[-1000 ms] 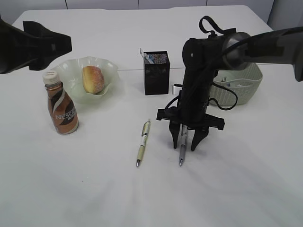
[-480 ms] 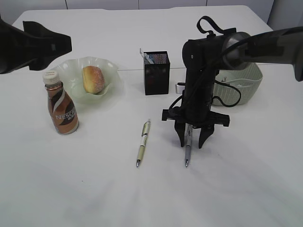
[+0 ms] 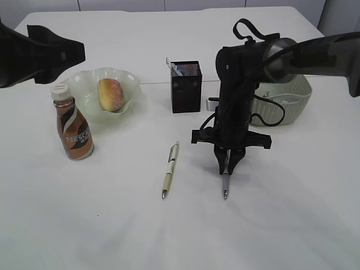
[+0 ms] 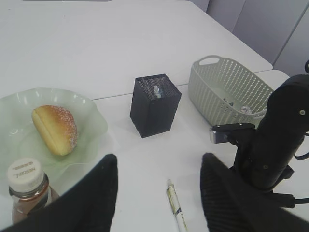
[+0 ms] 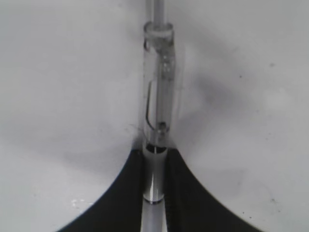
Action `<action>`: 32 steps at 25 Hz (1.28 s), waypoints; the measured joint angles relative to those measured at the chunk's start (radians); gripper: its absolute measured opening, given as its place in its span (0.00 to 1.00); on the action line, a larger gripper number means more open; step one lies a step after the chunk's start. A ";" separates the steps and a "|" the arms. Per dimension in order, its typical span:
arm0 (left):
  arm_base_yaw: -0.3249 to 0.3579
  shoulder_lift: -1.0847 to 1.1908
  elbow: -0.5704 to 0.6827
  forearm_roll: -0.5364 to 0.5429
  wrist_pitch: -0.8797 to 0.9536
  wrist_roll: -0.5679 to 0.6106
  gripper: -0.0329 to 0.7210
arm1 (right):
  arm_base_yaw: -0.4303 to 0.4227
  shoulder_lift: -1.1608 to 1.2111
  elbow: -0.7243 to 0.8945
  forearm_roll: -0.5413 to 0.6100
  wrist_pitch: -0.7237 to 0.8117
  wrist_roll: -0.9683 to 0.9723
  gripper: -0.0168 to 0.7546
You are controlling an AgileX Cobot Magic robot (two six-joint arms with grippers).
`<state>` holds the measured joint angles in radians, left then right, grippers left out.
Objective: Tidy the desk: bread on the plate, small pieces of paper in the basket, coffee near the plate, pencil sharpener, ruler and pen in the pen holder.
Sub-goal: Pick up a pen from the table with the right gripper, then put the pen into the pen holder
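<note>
My right gripper [image 3: 226, 166] points down at the desk [image 3: 112, 225] and is shut on a grey pen [image 3: 225, 184]. In the right wrist view its fingertips [image 5: 155, 157] clamp the pen's barrel [image 5: 158, 96], which lies flat on the desk. A second, cream pen [image 3: 170, 169] lies loose to its left. The bread [image 3: 111, 94] lies on the green plate [image 3: 132, 84]. The coffee [image 3: 73, 132] stands just in front of the plate. The black pen holder [image 3: 186, 87] has something pale sticking out of it.
The grey-green basket [image 3: 289, 104] stands at the back right behind my right arm, with small pale bits [image 4: 245, 110] inside. My left arm [image 3: 39, 53] hangs high over the back left. White tabletop stretches along the front.
My right gripper's jaws have gone from wide apart around the grey pen to shut on it. The pen has shifted slightly right. The left arm has not moved.
</note>
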<state>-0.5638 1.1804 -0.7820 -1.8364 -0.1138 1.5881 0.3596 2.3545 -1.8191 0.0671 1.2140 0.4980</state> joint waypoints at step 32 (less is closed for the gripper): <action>0.000 0.000 0.000 0.001 0.005 -0.003 0.55 | 0.002 -0.362 0.248 -0.409 -0.999 -0.224 0.12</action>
<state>-0.5638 1.1804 -0.7820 -1.8349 -0.1085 1.5847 0.3620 1.9923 -1.5712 -0.3414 0.2155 0.2738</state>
